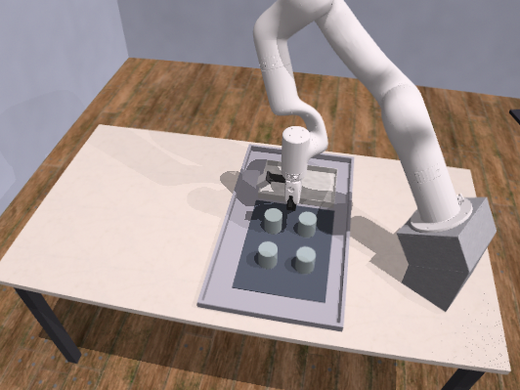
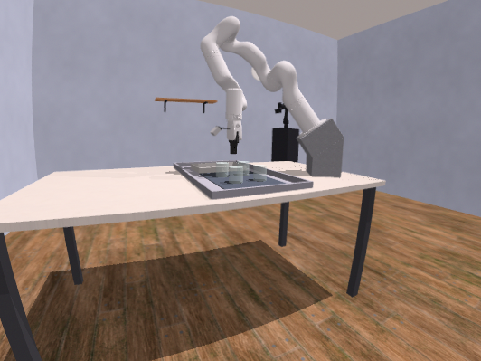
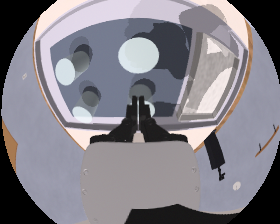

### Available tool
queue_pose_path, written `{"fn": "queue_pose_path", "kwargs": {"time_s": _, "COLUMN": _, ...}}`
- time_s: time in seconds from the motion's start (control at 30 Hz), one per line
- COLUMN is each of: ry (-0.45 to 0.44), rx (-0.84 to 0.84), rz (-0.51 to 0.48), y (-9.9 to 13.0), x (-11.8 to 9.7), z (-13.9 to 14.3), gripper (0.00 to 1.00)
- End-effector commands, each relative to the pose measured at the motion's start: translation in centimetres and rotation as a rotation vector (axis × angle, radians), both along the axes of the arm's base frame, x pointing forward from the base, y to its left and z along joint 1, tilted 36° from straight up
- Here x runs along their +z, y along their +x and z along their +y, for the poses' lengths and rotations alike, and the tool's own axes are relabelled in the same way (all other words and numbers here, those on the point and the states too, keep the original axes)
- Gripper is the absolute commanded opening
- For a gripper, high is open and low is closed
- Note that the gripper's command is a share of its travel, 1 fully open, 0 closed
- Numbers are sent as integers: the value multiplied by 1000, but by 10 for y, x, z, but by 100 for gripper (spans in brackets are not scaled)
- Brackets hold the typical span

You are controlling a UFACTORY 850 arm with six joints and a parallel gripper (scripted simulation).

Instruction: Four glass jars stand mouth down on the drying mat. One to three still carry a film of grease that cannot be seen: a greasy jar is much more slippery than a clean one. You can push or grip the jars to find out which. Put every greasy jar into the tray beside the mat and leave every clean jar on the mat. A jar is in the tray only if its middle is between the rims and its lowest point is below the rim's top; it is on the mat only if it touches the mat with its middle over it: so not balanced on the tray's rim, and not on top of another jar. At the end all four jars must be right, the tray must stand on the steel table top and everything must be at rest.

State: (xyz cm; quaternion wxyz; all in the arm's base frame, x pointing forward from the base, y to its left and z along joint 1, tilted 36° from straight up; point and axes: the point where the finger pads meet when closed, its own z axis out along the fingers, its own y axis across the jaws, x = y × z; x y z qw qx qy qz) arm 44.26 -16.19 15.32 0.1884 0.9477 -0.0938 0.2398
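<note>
A white robot arm (image 1: 391, 96) reaches from its grey pedestal (image 1: 469, 262) over a pale table (image 1: 122, 218), its gripper (image 1: 290, 203) pointing straight down with the fingers pressed together and nothing between them. The gripper hangs above the far edge of the dark drying mat (image 1: 279, 281), roughly between the two far jars and clear of both, as the exterior view shows it well above the jar tops. Four glass jars stand mouth down on the mat in two rows of two: the far-left jar (image 1: 273, 220) and far-right jar (image 1: 307, 223) sit nearest the gripper, the near-left jar (image 1: 268, 254) and near-right jar (image 1: 305, 258) behind them toward the table's front edge. All four are apart from one another. The pale tray (image 1: 323, 171) lies just beyond the mat, under the arm's wrist, with no jar in it. Mat and tray both rest inside a shallow grey steel surround (image 1: 215, 267). A wooden shelf (image 2: 185, 99) hangs on the back wall
</note>
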Motion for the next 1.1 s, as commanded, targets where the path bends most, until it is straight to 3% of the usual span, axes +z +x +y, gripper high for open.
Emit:
{"fn": "queue_pose_path", "kwargs": {"time_s": 0.0, "ry": 0, "rx": 1, "rz": -4, "y": 8, "x": -14, "z": -8, "gripper": 0}}
{"fn": "queue_pose_path", "kwargs": {"time_s": 0.3, "ry": 0, "rx": 1, "rz": -4, "y": 26, "x": -49, "z": -25, "gripper": 0}}
{"fn": "queue_pose_path", "kwargs": {"time_s": 1.07, "ry": 0, "rx": 1, "rz": -4, "y": 28, "x": -48, "z": -25, "gripper": 0}}
